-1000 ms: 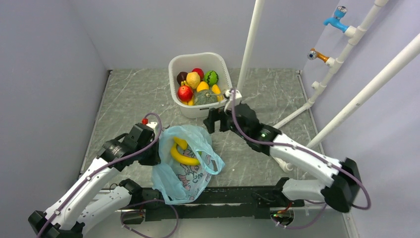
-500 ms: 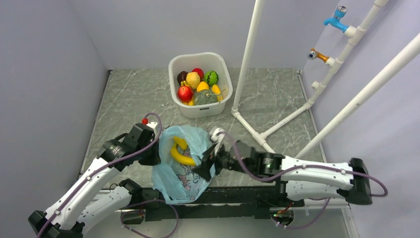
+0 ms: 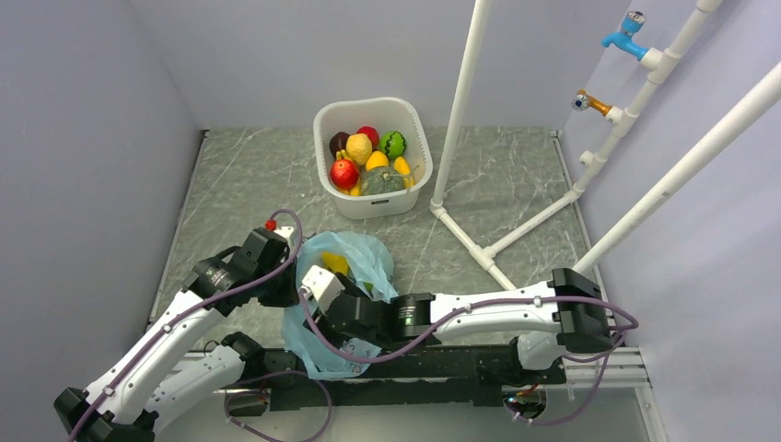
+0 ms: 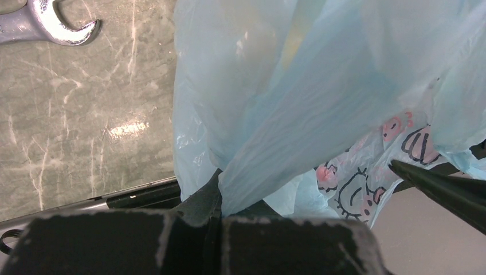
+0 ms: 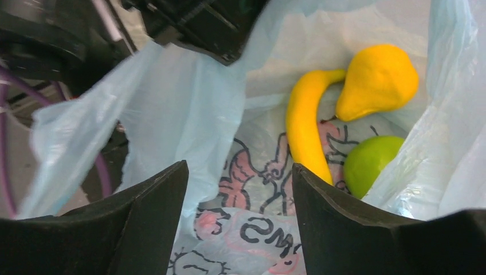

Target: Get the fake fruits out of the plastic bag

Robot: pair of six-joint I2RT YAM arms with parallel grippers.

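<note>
The light-blue plastic bag (image 3: 361,262) lies at the table's near edge, its mouth held open. My left gripper (image 3: 284,287) is shut on the bag's left rim; the left wrist view shows the film (image 4: 298,109) pinched between its jaws (image 4: 220,197). My right gripper (image 3: 324,295) hangs over the bag mouth, open and empty (image 5: 240,229). In the right wrist view a yellow banana (image 5: 304,129), a yellow pear-shaped fruit (image 5: 378,77) and a light green apple (image 5: 369,163) lie inside the bag, just beyond the right finger (image 5: 338,223). From above only a bit of yellow and green fruit (image 3: 336,263) shows.
A white basket (image 3: 410,115) with several fruits stands at the back centre. White pipes (image 3: 460,101) rise right of it and run along the table (image 3: 470,249). A steel wrench (image 4: 49,26) lies on the table left of the bag.
My right arm has swung from beside the basket down to the bag and now reaches over its mouth, covering the banana in the top view. The left arm has held still.
</note>
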